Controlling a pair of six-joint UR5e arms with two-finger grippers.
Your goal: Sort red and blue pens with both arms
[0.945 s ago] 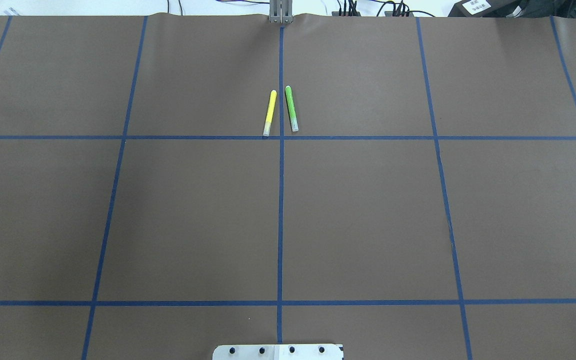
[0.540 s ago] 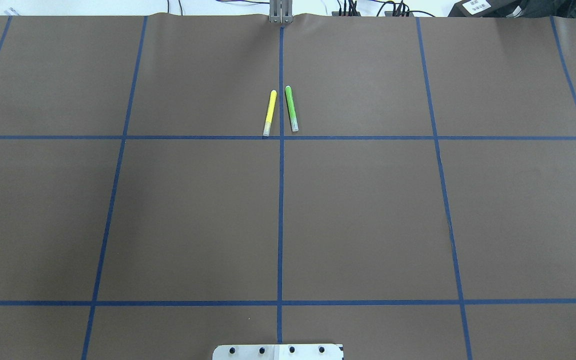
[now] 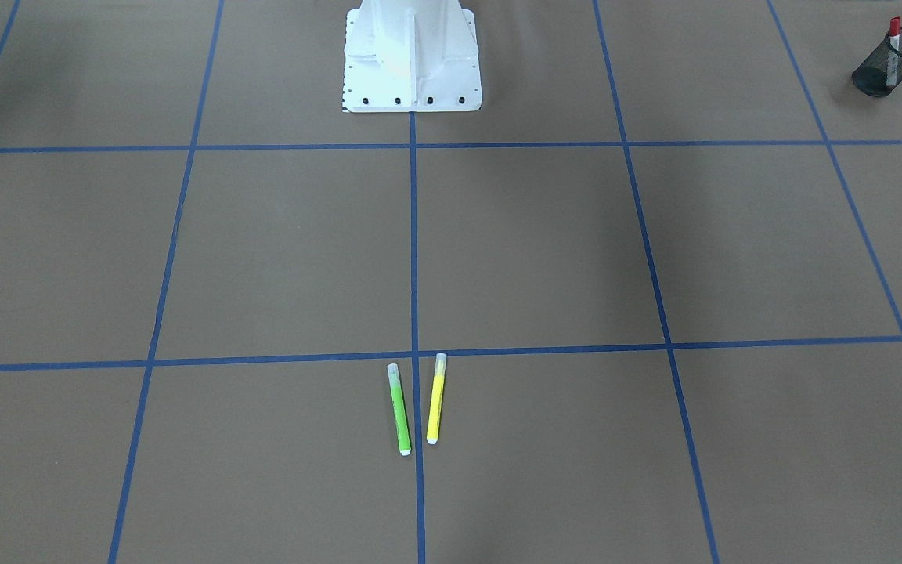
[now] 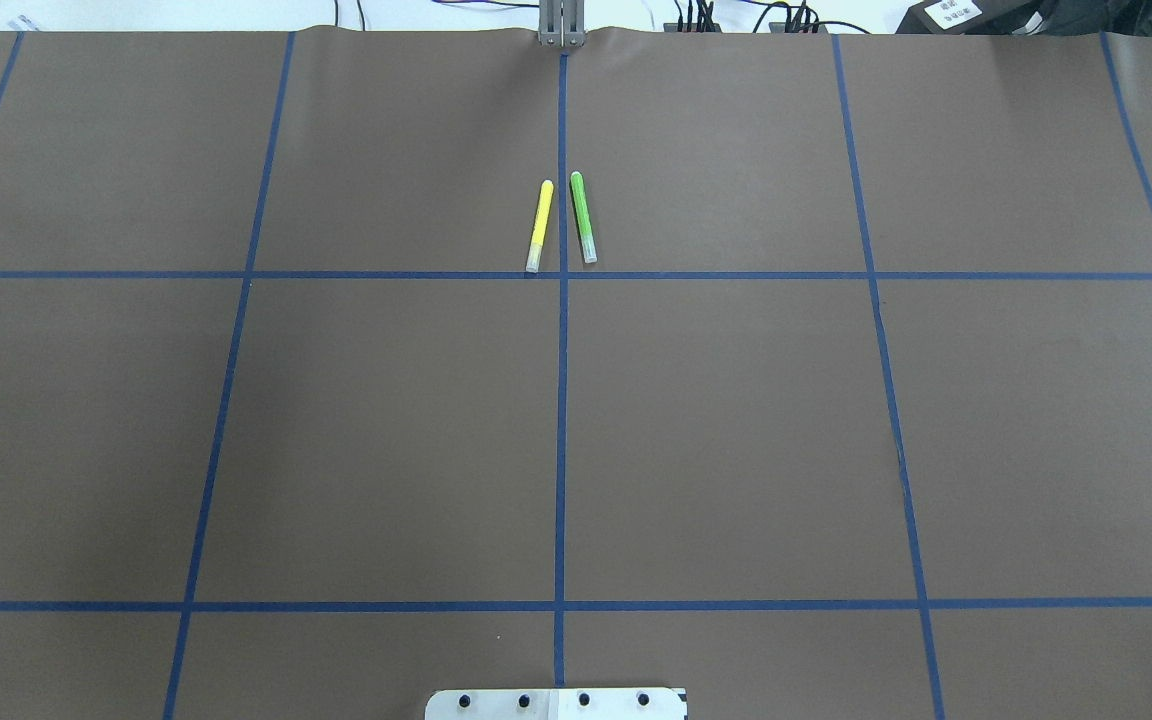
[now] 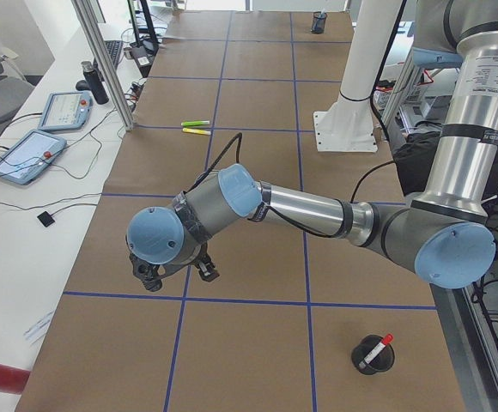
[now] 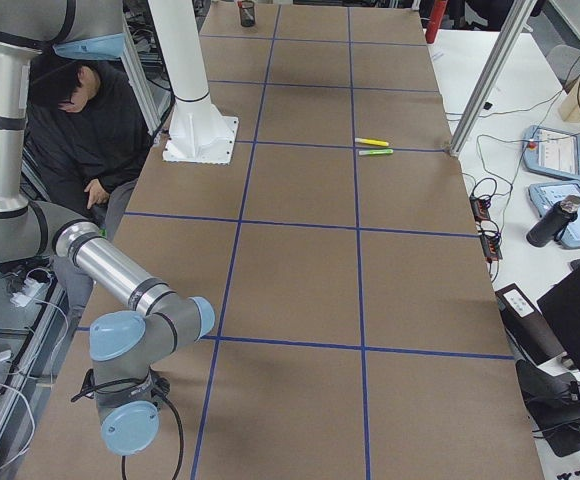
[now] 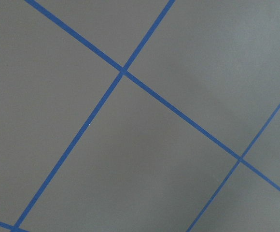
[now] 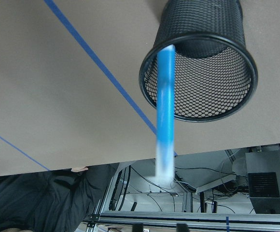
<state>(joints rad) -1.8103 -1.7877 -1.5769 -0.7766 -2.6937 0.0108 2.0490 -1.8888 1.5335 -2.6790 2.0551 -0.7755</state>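
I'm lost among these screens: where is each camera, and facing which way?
Front-facing: across the table, facing the robot; its white metal pedestal shows.
Overhead: behind the robot, looking forward and down; pedestal's base plate shows.
Left: table's end, looking along it; left arm near.
Right: opposite end; right arm near.
Left wrist: down on blue tape lines; no fingers.
Right wrist: slim blue pen at a black wire-mesh cup; no fingers.
Shared: four fixed views show the slim yellow marker and green marker.

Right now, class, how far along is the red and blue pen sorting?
Done: the red pen stands in a black mesh cup. In hand: the blue pen, blurred, is at the mouth of a second mesh cup; held or falling, unclear. Left: getting it fully in. The green marker and yellow marker lie untouched.
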